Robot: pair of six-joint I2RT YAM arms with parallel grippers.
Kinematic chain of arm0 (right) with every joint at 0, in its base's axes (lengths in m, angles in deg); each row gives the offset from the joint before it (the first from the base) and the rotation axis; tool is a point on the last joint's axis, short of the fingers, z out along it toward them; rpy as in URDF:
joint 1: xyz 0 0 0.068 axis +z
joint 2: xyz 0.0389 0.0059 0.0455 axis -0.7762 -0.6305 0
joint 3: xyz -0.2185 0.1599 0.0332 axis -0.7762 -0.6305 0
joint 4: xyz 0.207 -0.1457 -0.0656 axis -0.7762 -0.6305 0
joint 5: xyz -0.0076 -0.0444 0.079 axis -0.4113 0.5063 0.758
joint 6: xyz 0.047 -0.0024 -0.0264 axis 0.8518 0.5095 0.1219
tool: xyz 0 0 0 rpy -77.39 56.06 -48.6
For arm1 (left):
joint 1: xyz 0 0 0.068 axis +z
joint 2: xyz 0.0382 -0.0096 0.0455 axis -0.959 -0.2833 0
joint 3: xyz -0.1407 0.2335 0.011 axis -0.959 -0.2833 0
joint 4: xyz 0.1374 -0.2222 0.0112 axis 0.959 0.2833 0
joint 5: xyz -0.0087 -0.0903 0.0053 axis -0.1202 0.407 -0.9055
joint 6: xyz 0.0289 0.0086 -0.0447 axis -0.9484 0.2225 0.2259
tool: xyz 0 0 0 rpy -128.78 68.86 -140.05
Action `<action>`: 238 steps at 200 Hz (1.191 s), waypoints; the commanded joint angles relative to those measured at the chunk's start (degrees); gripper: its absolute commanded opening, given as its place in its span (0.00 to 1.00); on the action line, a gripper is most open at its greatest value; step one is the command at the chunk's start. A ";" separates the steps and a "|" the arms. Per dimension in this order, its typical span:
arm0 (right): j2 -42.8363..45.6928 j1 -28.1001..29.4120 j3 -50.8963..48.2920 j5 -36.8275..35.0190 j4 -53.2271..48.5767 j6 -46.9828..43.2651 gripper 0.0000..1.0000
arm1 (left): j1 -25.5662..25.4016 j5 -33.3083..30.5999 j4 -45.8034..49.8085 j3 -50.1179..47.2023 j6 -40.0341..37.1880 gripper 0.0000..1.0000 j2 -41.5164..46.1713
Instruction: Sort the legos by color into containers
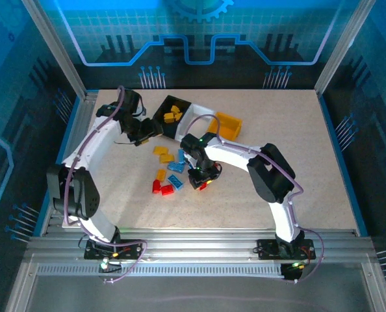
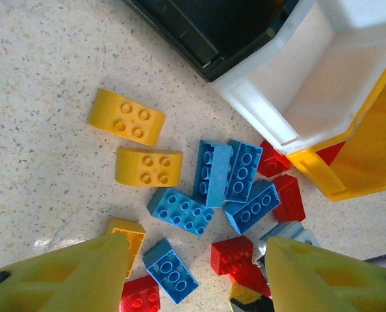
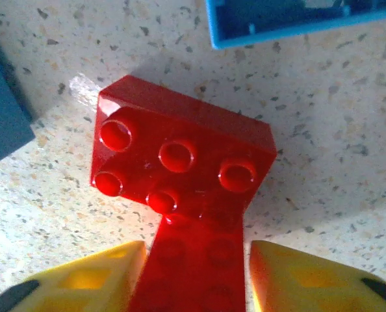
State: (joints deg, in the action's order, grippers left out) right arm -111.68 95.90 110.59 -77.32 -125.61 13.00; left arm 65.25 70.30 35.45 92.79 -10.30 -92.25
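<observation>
Pincers | left pincer spread near legos | right pincer pinching red lego

Right wrist view: the red brick runs off the bottom edge between the fingers; the top blue brick and left blue brick are cropped. From above, the right gripper hides most of what may be that red brick — too small to tell.

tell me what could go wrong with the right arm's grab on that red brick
The right jaws pinch the small red plastic brick by one end only, so it may pivot or slip when lifted. A blue plastic brick lies close beside it; a swing could knock it.
</observation>
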 commanded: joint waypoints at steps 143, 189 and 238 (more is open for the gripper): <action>-0.51 -20.11 24.93 1.05 -6.99 6.25 0.35 | -3.26 1.11 -1.57 -13.01 -3.29 0.60 7.07; -11.46 -23.94 36.49 0.33 -8.82 5.97 0.35 | -7.67 1.37 -2.28 -17.79 -0.67 0.61 8.96; -20.59 -24.51 45.64 0.29 -10.83 6.71 0.39 | -10.41 1.63 -1.42 -21.91 2.06 0.63 13.77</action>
State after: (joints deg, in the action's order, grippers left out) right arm -129.19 71.71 151.24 -77.19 -133.18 18.69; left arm 55.45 70.78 33.38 73.38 -10.93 -83.22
